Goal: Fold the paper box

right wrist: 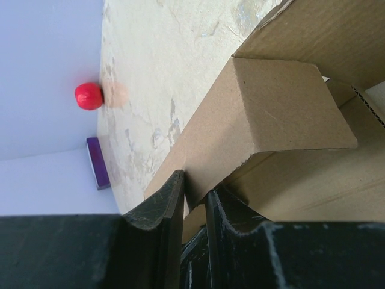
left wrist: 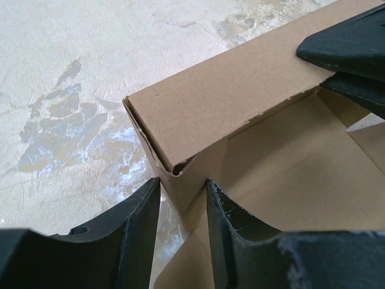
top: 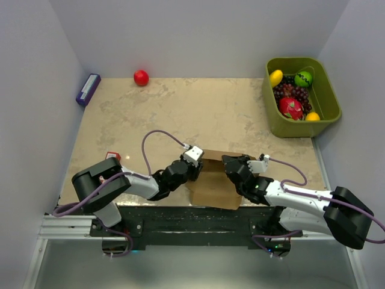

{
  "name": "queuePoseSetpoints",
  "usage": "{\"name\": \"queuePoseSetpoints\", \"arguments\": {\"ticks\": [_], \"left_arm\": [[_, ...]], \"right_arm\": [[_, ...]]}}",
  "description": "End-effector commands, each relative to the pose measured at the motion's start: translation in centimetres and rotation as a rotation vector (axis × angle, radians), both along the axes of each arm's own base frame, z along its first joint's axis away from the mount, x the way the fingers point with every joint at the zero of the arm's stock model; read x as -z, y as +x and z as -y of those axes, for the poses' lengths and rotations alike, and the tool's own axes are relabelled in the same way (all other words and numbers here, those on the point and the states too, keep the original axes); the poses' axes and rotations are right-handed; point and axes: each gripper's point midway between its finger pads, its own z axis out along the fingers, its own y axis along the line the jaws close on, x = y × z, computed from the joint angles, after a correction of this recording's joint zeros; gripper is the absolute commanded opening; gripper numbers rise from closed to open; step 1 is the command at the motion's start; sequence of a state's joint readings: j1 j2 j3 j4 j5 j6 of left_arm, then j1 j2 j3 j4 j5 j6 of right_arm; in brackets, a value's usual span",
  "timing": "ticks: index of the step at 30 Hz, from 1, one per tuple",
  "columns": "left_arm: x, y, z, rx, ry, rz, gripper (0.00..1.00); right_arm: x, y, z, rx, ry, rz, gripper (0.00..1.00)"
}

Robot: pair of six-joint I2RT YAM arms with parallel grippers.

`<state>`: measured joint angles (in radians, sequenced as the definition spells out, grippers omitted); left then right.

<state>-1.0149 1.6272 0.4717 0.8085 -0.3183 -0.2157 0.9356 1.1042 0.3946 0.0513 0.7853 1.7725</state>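
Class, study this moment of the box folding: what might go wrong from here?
1. The paper box lies at the near edge of the table; a pull toward that edge may slide it off.
2. The left gripper and right gripper are both closing on thin walls; opposing pulls might tear or crease the cardboard.

The left arm [top: 139, 183] and right arm [top: 295, 195] are black with white forearm shells and looping purple cables [top: 157, 137]. The left pincer [left wrist: 183, 188] and right pincer [right wrist: 194, 183] show scuffed matte-black fingers [left wrist: 135, 223].

Marbled beige surface [top: 198, 108]: paper box [top: 213, 186] at the near edge, red ball [top: 141, 77] far back, purple box [top: 88, 89] far-left, green bin [top: 295, 128] far-right.
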Motion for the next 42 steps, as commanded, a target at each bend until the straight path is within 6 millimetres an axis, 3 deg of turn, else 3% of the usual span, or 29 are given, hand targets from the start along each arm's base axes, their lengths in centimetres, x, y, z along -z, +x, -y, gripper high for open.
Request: {"name": "queuePoseSetpoints", "arguments": {"ticks": [1, 11, 23, 35, 42], "left_arm": [[-1.4, 1.6, 1.0, -0.017, -0.027, 0.058, 0.4], [1.2, 1.4, 0.8, -0.039, 0.012, 0.002, 0.25], [4.8, -0.6, -0.3, -0.045, 0.036, -0.111, 0.21], [6.6, -3.1, -0.7, -0.049, 0.039, -0.193, 0.25], [7.0, -3.2, -0.7, -0.056, 0.054, -0.196, 0.29]], "right_arm": [[0.1, -0.1, -0.3, -0.019, -0.028, -0.015, 0.21], [1.1, -0.5, -0.6, -0.048, -0.044, -0.046, 0.11], [2.9, -1.9, -0.9, -0.12, -0.066, -0.11, 0.04], [3.2, -2.8, 0.0, -0.126, -0.076, -0.132, 0.02], [3.1, -2.9, 0.3, -0.122, -0.089, -0.124, 0.03]]}}
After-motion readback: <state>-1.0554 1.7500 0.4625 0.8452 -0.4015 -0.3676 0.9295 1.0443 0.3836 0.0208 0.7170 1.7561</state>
